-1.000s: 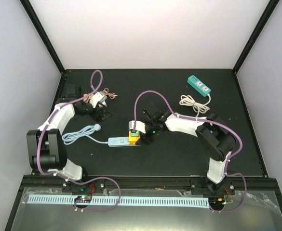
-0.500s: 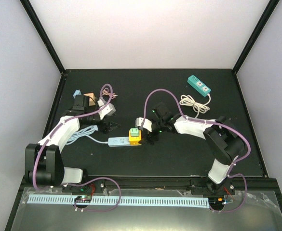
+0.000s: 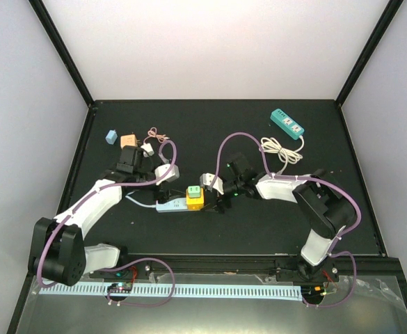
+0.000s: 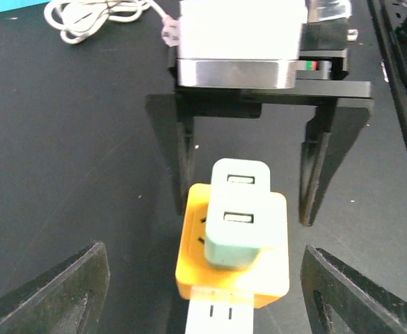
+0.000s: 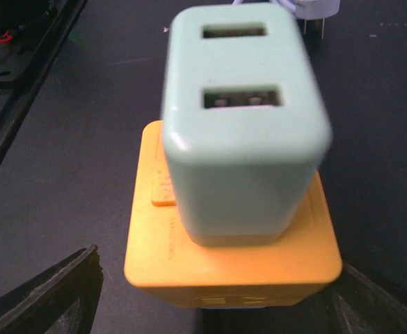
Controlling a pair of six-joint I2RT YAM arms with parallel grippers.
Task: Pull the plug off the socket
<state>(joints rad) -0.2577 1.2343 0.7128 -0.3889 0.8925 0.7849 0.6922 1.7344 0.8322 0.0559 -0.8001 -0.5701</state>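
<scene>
Jaws on both arms stood open, nothing held. The left jaws' fingers (image 4: 71, 296) were spread wide at the near corners of the left wrist view. The green plug (image 4: 239, 223) lay ahead of them and clear of both. The right jaws' fingers (image 4: 184, 163) faced the plug from the opposite side, set wider than the plug and apart from it. Whether their tips touched the yellow adapter (image 4: 259, 278) could not be told.

The green plug was seated upright in the yellow adapter, two slots showing on its top face. The adapter sat on the end of the pale power strip (image 3: 167, 205), near the middle of the tabletop (image 3: 259, 229) between the two arms. The strip's white cable (image 3: 142, 202) ran left, under the left arm.

Each set of jaws lay directly across the plug from the other, so the opposing fingers crowded its far side.

- Back right: teal power strip (image 3: 287, 122), with a coiled white cord (image 3: 280, 152) just in front. Both were well apart from the plug.
- Back left, behind the left arm: small blue block (image 3: 110, 136), orange block (image 3: 128, 140) and a small white plug with a thin cord (image 3: 153, 134), all near each other.
</scene>
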